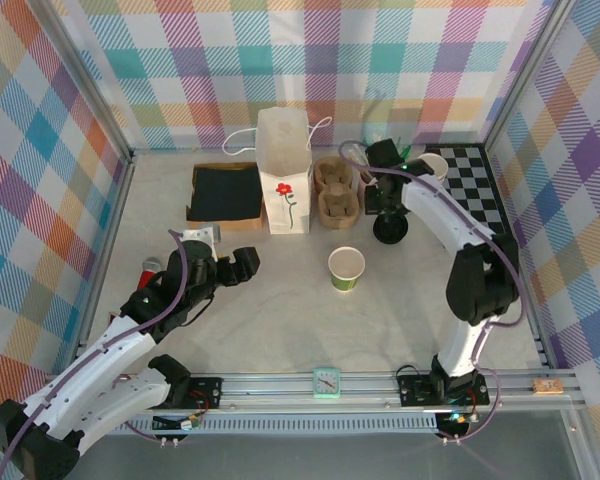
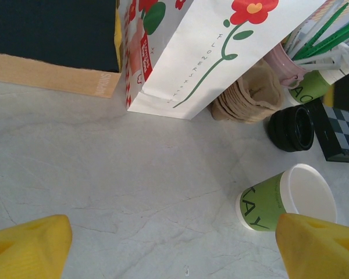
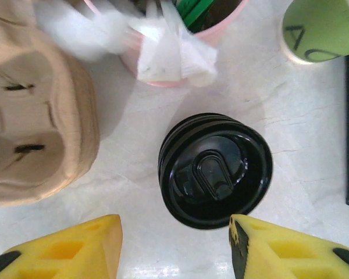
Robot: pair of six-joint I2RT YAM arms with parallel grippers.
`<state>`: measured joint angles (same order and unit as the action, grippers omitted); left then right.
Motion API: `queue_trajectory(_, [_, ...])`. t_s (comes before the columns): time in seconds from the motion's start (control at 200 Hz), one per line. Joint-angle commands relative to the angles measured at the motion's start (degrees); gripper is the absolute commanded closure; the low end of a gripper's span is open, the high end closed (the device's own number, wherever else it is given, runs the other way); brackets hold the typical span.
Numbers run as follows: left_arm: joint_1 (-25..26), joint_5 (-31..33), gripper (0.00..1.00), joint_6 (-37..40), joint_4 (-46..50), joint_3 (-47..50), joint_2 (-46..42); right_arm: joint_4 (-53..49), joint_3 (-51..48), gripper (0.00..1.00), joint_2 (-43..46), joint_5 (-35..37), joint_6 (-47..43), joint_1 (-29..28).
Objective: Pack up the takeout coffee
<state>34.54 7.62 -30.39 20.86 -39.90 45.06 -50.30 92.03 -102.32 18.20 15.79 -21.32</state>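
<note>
The takeout coffee is out of view. A lidless green-and-cream cup (image 1: 346,268) (image 2: 279,200) stands mid-table. A stack of black lids (image 1: 390,232) (image 3: 215,168) (image 2: 291,128) sits right of the cardboard carriers. My right gripper (image 1: 385,205) (image 3: 174,250) hangs over the lids, open, with its yellow fingers apart just beside the stack and nothing between them. The white flower-printed bag (image 1: 283,170) (image 2: 221,46) stands upright at the back. My left gripper (image 1: 242,265) (image 2: 174,250) is open and empty, high over the table left of the lidless cup.
Brown cup carriers (image 1: 337,190) (image 3: 29,116) lie next to the bag. A pink cup of straws (image 3: 168,40) and another green cup (image 1: 432,165) (image 3: 323,26) stand behind the lids. A black-lined box (image 1: 225,192) sits back left, a checkerboard (image 1: 470,180) back right.
</note>
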Motion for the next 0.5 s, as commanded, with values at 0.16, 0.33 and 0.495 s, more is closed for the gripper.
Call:
queue_trajectory(0.16, [0.8,-0.5,0.10,0.8,-1.3,-0.7,0.9,7.5,-18.3,0.56,16.1,-1.8,1.1,-0.5])
queue_trajectory(0.33, [0.9,-1.3,0.10,0.7,-2.6,0.2,1.2,26.0,-37.7,0.54,28.6,-2.2,-2.6,-0.9])
queue_trajectory(0.495, [0.9,-1.5,0.10,0.6,-3.0,0.6,0.6,27.8,-39.1,0.54,25.5,-3.0,-4.5,-0.8])
